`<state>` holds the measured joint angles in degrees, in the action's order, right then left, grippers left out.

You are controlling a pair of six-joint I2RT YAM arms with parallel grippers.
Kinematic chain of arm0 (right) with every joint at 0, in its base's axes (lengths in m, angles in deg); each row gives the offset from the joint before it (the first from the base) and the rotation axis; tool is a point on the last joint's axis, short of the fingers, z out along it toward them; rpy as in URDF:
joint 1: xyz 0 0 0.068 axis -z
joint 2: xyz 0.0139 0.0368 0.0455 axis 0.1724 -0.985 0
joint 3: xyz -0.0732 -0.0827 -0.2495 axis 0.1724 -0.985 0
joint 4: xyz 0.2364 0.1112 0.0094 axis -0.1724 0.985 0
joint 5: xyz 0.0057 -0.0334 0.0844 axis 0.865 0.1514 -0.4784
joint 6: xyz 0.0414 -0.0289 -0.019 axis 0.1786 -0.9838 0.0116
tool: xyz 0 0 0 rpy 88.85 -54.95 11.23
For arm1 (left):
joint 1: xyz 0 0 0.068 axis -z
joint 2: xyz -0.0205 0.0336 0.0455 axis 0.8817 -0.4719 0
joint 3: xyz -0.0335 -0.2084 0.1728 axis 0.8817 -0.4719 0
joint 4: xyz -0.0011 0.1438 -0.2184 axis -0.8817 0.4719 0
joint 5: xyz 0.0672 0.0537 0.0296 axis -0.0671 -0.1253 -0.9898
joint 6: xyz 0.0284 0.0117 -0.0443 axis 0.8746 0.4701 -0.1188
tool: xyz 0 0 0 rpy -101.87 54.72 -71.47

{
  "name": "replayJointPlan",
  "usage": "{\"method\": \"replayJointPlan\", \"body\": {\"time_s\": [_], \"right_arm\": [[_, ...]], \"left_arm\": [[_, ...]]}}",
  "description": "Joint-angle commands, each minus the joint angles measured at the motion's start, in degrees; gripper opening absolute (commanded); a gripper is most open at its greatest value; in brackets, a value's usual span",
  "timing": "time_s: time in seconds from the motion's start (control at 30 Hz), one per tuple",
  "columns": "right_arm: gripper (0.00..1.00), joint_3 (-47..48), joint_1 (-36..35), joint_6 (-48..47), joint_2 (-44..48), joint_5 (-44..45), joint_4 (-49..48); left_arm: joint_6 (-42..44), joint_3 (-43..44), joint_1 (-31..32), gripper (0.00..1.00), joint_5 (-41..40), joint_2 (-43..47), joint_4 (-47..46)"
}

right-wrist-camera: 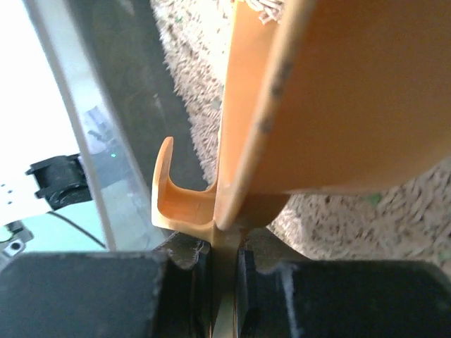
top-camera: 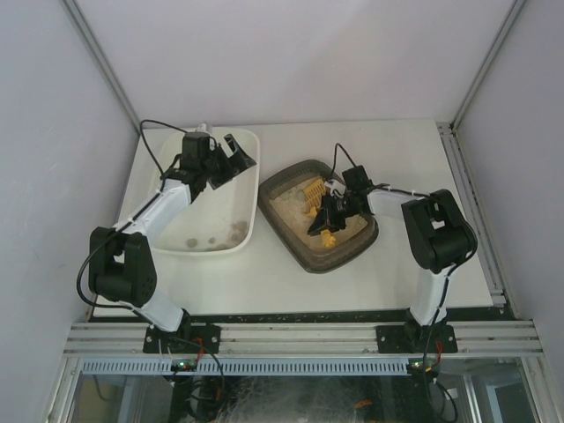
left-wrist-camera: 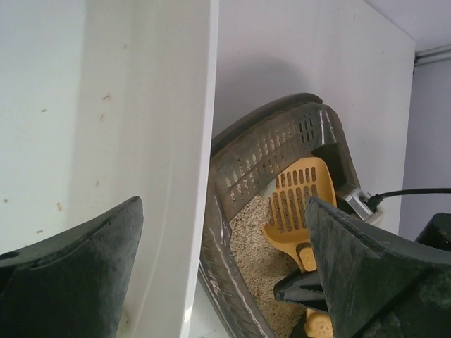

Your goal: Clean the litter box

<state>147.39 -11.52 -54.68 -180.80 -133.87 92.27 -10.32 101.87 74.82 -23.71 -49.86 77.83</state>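
Observation:
The litter box (top-camera: 306, 257) is a dark rounded tray of beige litter right of centre, its slotted wall also showing in the left wrist view (left-wrist-camera: 261, 148). A yellow slotted scoop (top-camera: 313, 189) lies tilted in it, head toward the far end. My right gripper (top-camera: 330, 215) is shut on the scoop's handle, and the wrist view shows the jaws (right-wrist-camera: 225, 260) pinching the thin handle edge of the scoop (right-wrist-camera: 338, 91) above the litter (right-wrist-camera: 197, 70). My left gripper (top-camera: 236, 154) hangs open above the white tub's right rim (left-wrist-camera: 197, 141), holding nothing.
The white tub (top-camera: 253, 207) stands left of the litter box, with a few brown clumps (top-camera: 233, 231) at its near end. Both boxes sit close together. Grey walls enclose the table, and an aluminium rail (top-camera: 300, 335) runs along its near edge.

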Motion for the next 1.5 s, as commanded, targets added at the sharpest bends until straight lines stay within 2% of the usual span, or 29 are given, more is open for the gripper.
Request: {"method": "replayJointPlan", "body": {"time_s": [0.0,0.27,0.4,0.67,0.77,0.9,1.1,1.27,1.37,1.47], "right_arm": [[0.0,-6.5,2.08,7.71,5.78,-8.02,-14.75],[0.0,-8.86,2.39,5.21,9.69,-6.46,-10.86],[0.0,-10.71,2.75,4.5,12.93,-5.58,-12.06],[0.0,-16.42,3.74,6.79,16.54,-10.9,-24.97],[0.0,-18.43,3.59,7.69,17.74,-12.48,-32.67],[0.0,-21.0,4.34,14.8,17.51,-15.9,-46.24],[0.0,-21.85,4.4,32.66,15.54,-19.88,-69.88],[0.0,-21.0,4.4,47.2,12.7,-22.55,-83.95],[0.0,-22.2,4.09,49.09,13.65,-22.38,-83.23],[0.0,-24.63,3.72,44.11,17.73,-21.92,-73.14]], "left_arm": [[1.58,-1.53,-0.08,0.99,3.05,1.6,-3.46],[1.75,-1.72,-0.12,0.99,3.3,1.66,-3.58],[1.75,-1.65,-0.01,0.99,3.69,1.38,-3.64],[2.46,-1.47,0.29,1.0,3.9,1.35,-3.57],[4.01,-0.68,0.52,1.0,3.17,1.24,-2.47],[5.09,0.33,0.6,1.0,2.92,1.3,-1.22],[6.66,0.84,0.62,1.0,2.1,1.99,-0.03],[7.98,0.82,0.71,1.0,2.18,2.39,0.19],[8.78,1.17,0.66,1.0,2.08,2.97,0.89],[8.96,1.24,0.66,1.0,2.29,3.46,1.62]]}}
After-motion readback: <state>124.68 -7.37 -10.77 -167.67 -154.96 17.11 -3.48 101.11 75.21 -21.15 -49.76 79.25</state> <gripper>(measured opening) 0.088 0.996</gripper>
